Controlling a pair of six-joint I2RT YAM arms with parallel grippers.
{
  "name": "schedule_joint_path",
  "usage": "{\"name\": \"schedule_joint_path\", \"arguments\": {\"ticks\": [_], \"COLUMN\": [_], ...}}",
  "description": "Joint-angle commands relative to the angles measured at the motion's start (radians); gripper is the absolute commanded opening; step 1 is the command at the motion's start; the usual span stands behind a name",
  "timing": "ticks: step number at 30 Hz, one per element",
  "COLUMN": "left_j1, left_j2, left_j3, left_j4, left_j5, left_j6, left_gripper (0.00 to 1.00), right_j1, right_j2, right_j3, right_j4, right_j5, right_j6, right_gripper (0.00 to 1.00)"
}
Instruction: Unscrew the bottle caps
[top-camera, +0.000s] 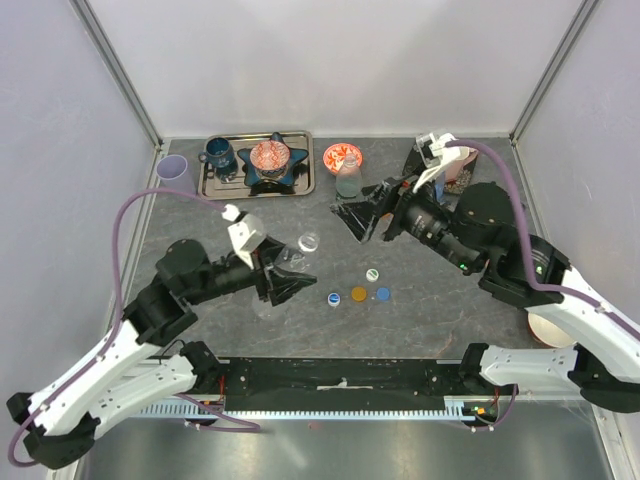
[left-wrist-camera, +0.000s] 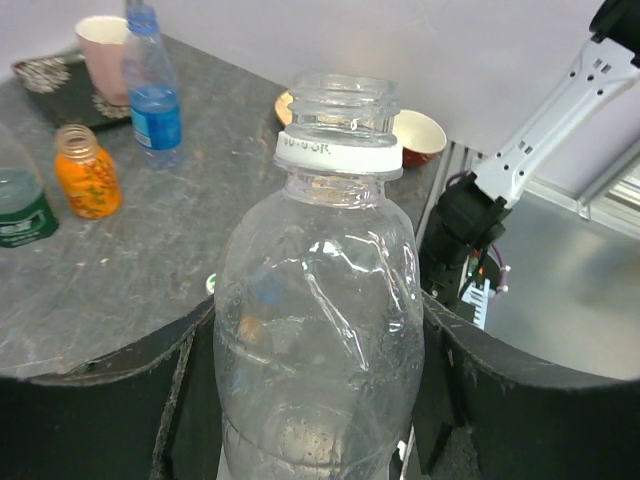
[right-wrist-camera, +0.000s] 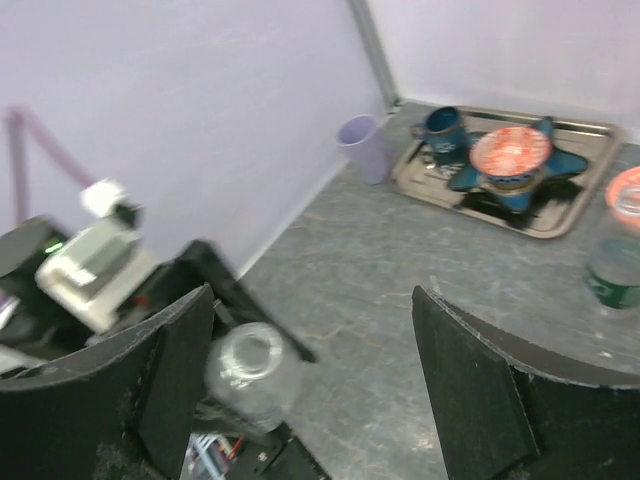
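Note:
My left gripper (top-camera: 295, 262) is shut on a clear bottle (top-camera: 302, 250) with its neck open, held tilted above the table; it fills the left wrist view (left-wrist-camera: 320, 300). Four loose caps lie on the table: white-and-green (top-camera: 372, 274), white-and-blue (top-camera: 334, 298), orange (top-camera: 358, 294), blue (top-camera: 383, 294). My right gripper (top-camera: 355, 203) is open and empty, to the right of the held bottle, which shows low in the right wrist view (right-wrist-camera: 250, 372). A green-labelled clear bottle (top-camera: 348, 180), an orange bottle (left-wrist-camera: 87, 172) and a blue bottle (left-wrist-camera: 152, 90) stand at the back.
A metal tray (top-camera: 215, 185) with a dark mug and a star dish sits back left, a lilac cup (top-camera: 174, 168) beside it. A red patterned bowl (top-camera: 342, 156) stands behind the green-labelled bottle. A pink mug (left-wrist-camera: 105, 55) is at the back right, a bowl (left-wrist-camera: 425, 135) near the right edge.

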Motion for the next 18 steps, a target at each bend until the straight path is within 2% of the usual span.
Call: {"name": "schedule_joint_path", "arguments": {"ticks": [1, 6, 13, 18], "left_j1": [0.007, 0.005, 0.005, 0.005], "left_j2": [0.104, 0.164, 0.216, 0.218], "left_j3": [0.06, 0.076, 0.105, 0.106], "left_j4": [0.085, 0.153, 0.18, 0.182], "left_j5": [0.135, 0.12, 0.129, 0.134], "left_j6": [0.047, 0.033, 0.021, 0.021], "left_gripper": [0.5, 0.5, 0.5, 0.5], "right_j1": [0.0, 0.0, 0.0, 0.001], "right_j2": [-0.009, -0.031, -0.009, -0.005], "right_j3": [-0.048, -0.104, -0.139, -0.153], "right_j4": [-0.031, -0.019, -0.039, -0.019], "right_j5": [-0.218, -0.253, -0.201, -0.192], "right_j6": [0.022, 0.031, 0.005, -0.003], "right_gripper": [0.86, 0.86, 0.85, 0.79]}}
